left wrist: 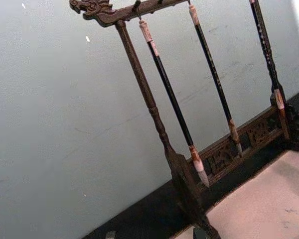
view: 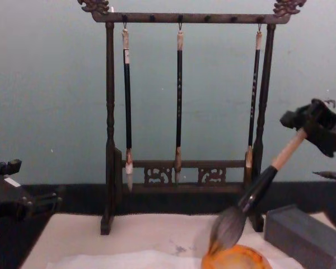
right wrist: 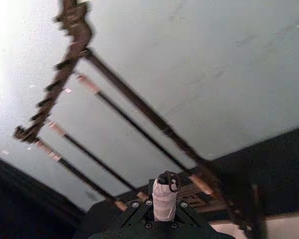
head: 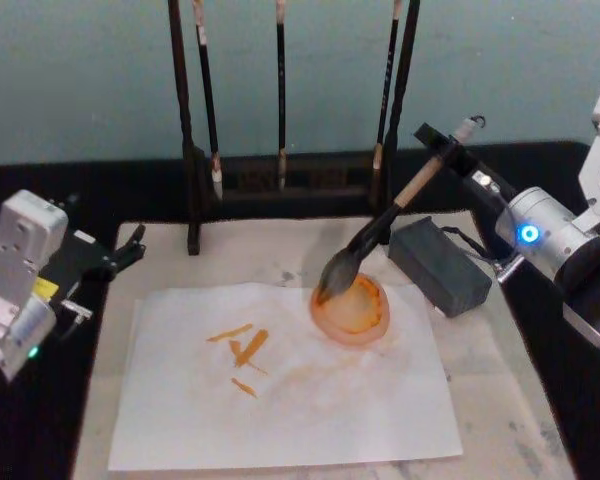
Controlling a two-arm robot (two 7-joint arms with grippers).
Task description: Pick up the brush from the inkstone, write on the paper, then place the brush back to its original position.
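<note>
- Left gripper (head: pixel 128 250): a black claw on a white boxy wrist, idle above the desk's (head: pixel 50 440) left edge, just off the mat's far left corner. It is open.
- Mat (head: pixel 500 400): beige, soft-looking and smudged with grey, laid over the black desk.
- Paper (head: pixel 330 410): a thin white sheet, slightly wrinkled, on the mat's front half. It carries a few short orange strokes (head: pixel 245 348) on its left half.
- Rack (view: pixel 109 112): dark carved wood with turned posts, a fretwork base rail and scrolled ends on its top bar. It stands along the mat's far edge, against a teal wall.
- Thin brushes (view: pixel 179 101): three hang from the rack's bar, with black shafts and pale tips.
- Dish (head: pixel 355 315): round, orange and glossy, on the paper's far right corner.
- Brush (head: pixel 385 222): it slants down to the left, with a pale tan handle, a black ferrule and a thick grey tuft. The tuft's tip is at the dish's far left rim; we cannot tell whether it touches.
- Block (head: pixel 440 265): grey, matte and rectangular, near the mat's right edge, just right of the dish. The brush handle passes beside its far left corner.
- Right gripper (head: pixel 442 148): black, raised above the mat's far right corner. Its jaws are clamped on the handle's top, the small loop poking out beyond them.
</note>
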